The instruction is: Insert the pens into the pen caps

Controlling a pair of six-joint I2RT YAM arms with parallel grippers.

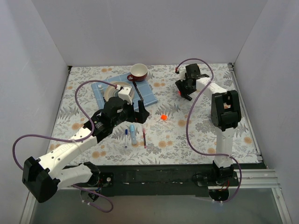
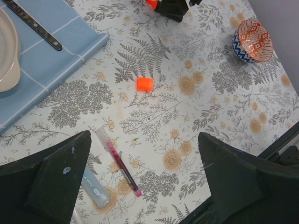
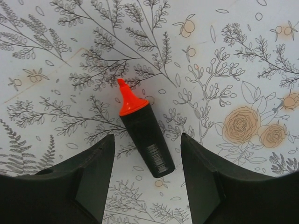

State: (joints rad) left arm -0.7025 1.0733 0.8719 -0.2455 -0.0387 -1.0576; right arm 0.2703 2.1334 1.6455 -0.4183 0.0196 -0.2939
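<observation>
The black orange-tipped highlighter (image 3: pixel 145 137) lies on the floral tablecloth, tip pointing away. My right gripper (image 3: pixel 147 144) is open and hangs just above it, one finger on each side, not touching; it is at the back right in the top view (image 1: pixel 183 92). My left gripper (image 2: pixel 145 179) is open and empty above the table (image 1: pixel 141 115). The orange cap (image 2: pixel 145 84) lies ahead of it (image 1: pixel 163 117). The maroon pen (image 2: pixel 117 161), the light-blue marker (image 2: pixel 96 189) and the white-and-blue pen (image 1: pixel 126 137) lie side by side below it. The light-blue and dark-blue caps do not show.
A blue mat (image 2: pixel 56 51) at the back left holds a dark cutlery piece (image 2: pixel 32 23) and a pale plate (image 2: pixel 7 56). A red cup (image 1: pixel 138 71) stands behind it. A small patterned bowl (image 2: pixel 252 41) sits right of the cap.
</observation>
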